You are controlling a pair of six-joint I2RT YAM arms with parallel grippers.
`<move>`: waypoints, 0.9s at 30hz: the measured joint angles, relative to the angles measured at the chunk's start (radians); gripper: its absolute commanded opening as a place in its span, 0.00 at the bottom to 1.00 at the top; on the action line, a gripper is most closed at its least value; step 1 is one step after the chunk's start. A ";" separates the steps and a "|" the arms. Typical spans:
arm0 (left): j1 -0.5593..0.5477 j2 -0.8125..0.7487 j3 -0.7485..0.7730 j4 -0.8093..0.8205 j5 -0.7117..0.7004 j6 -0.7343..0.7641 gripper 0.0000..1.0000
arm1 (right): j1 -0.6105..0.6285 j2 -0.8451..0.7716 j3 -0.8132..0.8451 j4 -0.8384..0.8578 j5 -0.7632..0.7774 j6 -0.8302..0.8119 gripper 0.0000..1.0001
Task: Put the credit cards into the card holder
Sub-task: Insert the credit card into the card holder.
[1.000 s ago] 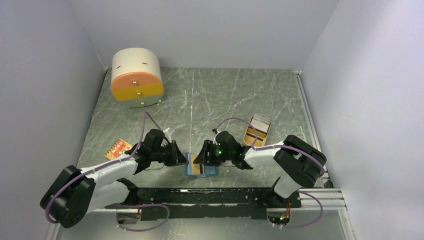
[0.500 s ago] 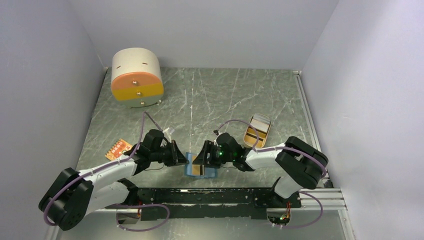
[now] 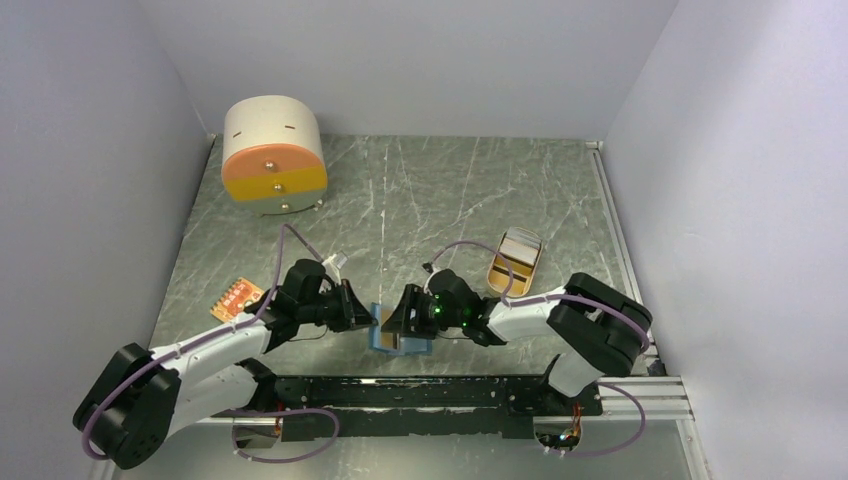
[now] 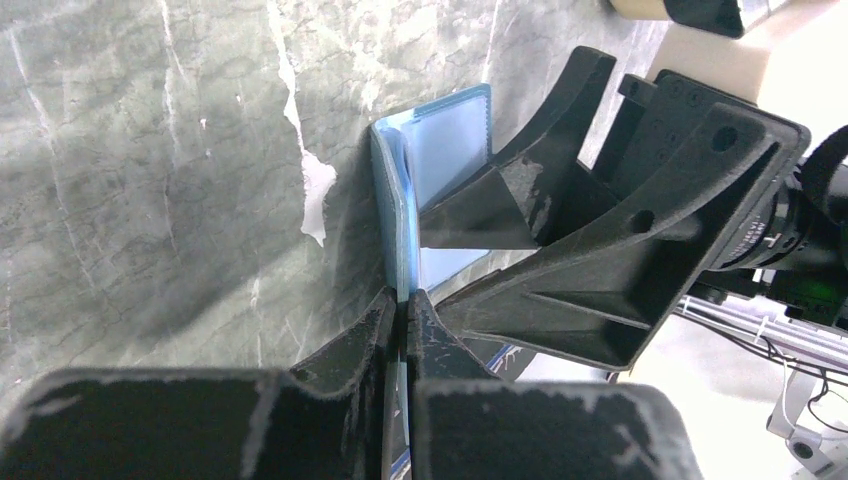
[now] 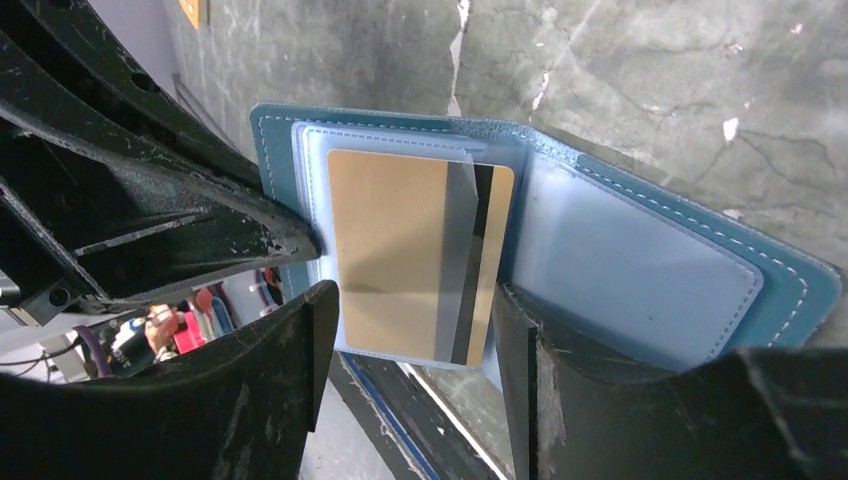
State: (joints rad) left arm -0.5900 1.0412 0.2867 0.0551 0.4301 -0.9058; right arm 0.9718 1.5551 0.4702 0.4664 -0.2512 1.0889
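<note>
- card holder (image 3: 410,348) lying open at the near edge of the table (image 3: 450,190), between both grippers, left flap standing up
- left gripper (image 4: 403,305) pinching that flap's edge, jaws clamped together on it
- right gripper (image 5: 415,300) hovering over the open inside, jaws standing apart, one finger on each side of the card
- gold credit card (image 5: 395,250) sitting among the clear sleeves (image 5: 620,280), long axis running up-down in the right wrist view, black stripe along its right edge, lower end pointing at the gripper
- orange card (image 3: 237,298) lying flat well to the left
- tan tray (image 3: 492,274) sitting to the right

A cream drum-shaped drawer unit (image 3: 272,155) (orange drawer above a yellow one, small knobs on the fronts) stands far left on the grey-green marbled worktop (image 3: 430,190). A tan oval tray (image 3: 494,272) lies toward the right.
</note>
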 measured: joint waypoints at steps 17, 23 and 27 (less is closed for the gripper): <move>0.000 0.010 0.000 -0.010 0.001 0.011 0.17 | 0.001 0.048 -0.028 0.135 -0.034 0.005 0.61; 0.001 0.017 0.000 0.034 0.026 0.010 0.09 | -0.001 0.068 -0.034 0.174 -0.048 0.005 0.60; 0.001 -0.006 -0.002 0.013 0.018 0.009 0.09 | -0.001 0.068 -0.034 0.172 -0.050 0.000 0.70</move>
State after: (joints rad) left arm -0.5892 1.0351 0.2848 0.0685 0.4480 -0.8970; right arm 0.9707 1.6226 0.4366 0.6380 -0.3008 1.0893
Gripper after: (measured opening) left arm 0.100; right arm 0.620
